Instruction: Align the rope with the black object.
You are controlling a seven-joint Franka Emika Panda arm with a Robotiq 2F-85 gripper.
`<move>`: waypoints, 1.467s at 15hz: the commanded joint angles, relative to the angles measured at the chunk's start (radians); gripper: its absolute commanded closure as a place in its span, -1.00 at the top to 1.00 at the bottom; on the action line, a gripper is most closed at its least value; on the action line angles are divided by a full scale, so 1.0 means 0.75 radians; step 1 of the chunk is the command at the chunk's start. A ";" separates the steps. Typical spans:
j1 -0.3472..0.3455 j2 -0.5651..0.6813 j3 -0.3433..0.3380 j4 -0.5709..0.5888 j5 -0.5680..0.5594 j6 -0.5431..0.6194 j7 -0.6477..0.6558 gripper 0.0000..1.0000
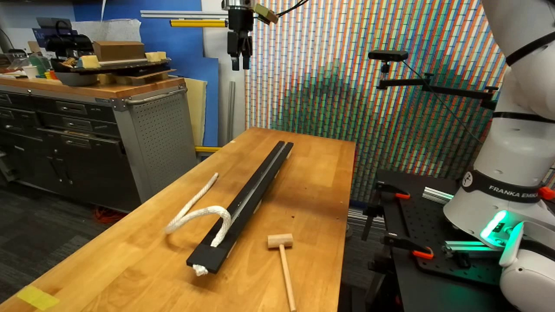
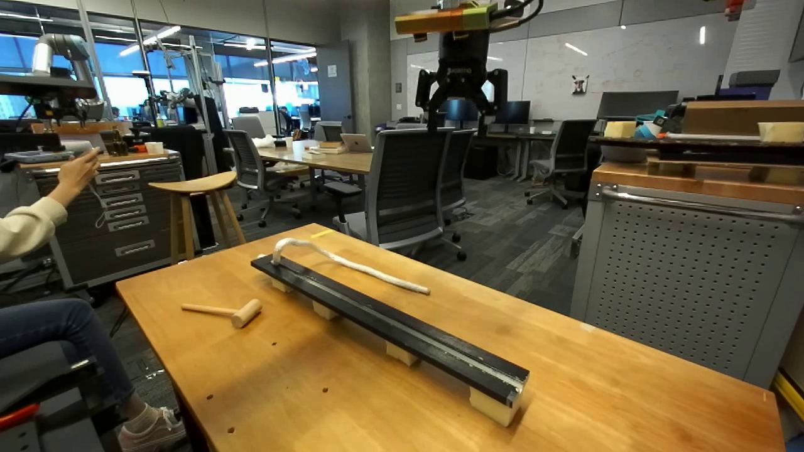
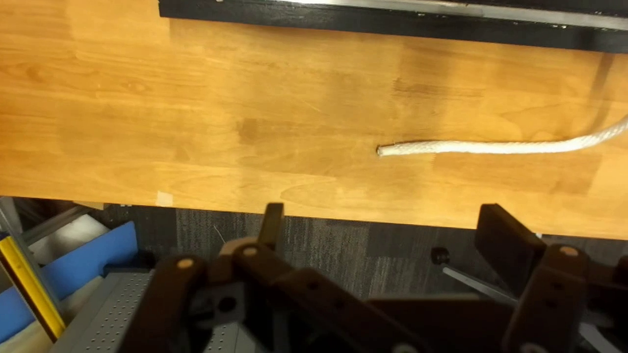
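Note:
The black bar (image 1: 261, 190) lies lengthwise on the table, raised on pale blocks, with a light groove along its top. It also shows in an exterior view (image 2: 396, 319) and at the top of the wrist view (image 3: 343, 19). The white rope (image 1: 204, 211) meets the bar near one end, arches over its side and lies loose on the table beside it (image 2: 352, 264). A frayed white tip sticks out at that bar end. The rope's loose end shows in the wrist view (image 3: 490, 147). My gripper (image 2: 457, 129) is open and empty, high above the table, apart from both (image 1: 240, 65) (image 3: 382, 208).
A small wooden mallet (image 1: 280, 241) lies on the table (image 1: 321, 203) on the bar's other side from the loose rope. A metal cabinet (image 1: 151, 147) stands beyond the table's long edge. A person's arm (image 2: 31, 223) shows at the side of an exterior view.

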 commanded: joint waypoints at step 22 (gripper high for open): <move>0.141 0.623 0.077 0.644 0.062 -0.212 0.813 1.00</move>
